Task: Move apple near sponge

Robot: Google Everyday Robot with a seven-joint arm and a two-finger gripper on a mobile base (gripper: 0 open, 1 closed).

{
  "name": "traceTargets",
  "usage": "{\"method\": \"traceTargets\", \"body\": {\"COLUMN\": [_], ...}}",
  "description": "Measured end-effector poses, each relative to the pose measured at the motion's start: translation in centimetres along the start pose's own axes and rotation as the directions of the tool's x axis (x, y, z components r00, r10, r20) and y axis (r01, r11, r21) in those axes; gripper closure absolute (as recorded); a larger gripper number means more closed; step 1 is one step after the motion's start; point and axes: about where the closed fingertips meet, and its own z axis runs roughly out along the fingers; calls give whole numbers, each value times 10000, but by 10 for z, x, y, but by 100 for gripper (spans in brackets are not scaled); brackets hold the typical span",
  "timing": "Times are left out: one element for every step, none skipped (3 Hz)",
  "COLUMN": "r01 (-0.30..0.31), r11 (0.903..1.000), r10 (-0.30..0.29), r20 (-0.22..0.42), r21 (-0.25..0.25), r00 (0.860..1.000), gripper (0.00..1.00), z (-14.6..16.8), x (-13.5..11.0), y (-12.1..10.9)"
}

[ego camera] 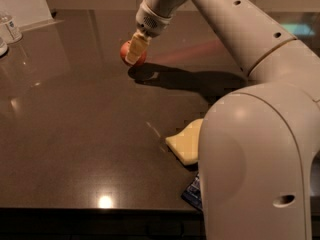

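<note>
The small red-orange apple point(129, 52) is at the far middle of the dark table point(75, 134). My gripper point(134, 53) reaches down from the upper right and is shut on the apple, with one pale finger point(136, 48) across its front. The apple looks slightly raised, its shadow lying just below and to the right. The pale yellow sponge point(184, 143) lies flat near the front right, well apart from the apple. Its right part is hidden behind my arm's large white body.
A dark blue wrapper point(192, 194) pokes out by the table's front edge under the sponge, partly hidden by my arm point(260, 149). A small clear bottle point(11, 28) and a white board point(20, 4) stand at the far left corner.
</note>
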Motion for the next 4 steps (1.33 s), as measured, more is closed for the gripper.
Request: {"method": "traceTargets", "body": {"r01": [786, 1702, 2313, 2538], "r11": [9963, 9816, 9699, 9654], "r10": [-792, -1733, -2328, -2551], "r20": [-167, -297, -113, -147], "r21": [-358, -865, -765, -605], "r00": [9967, 9844, 9725, 9668], "gripper": [100, 100, 100, 100], "z": [-29, -59, -89, -111], "x": [0, 9, 17, 33], "y": [13, 27, 37, 50]}}
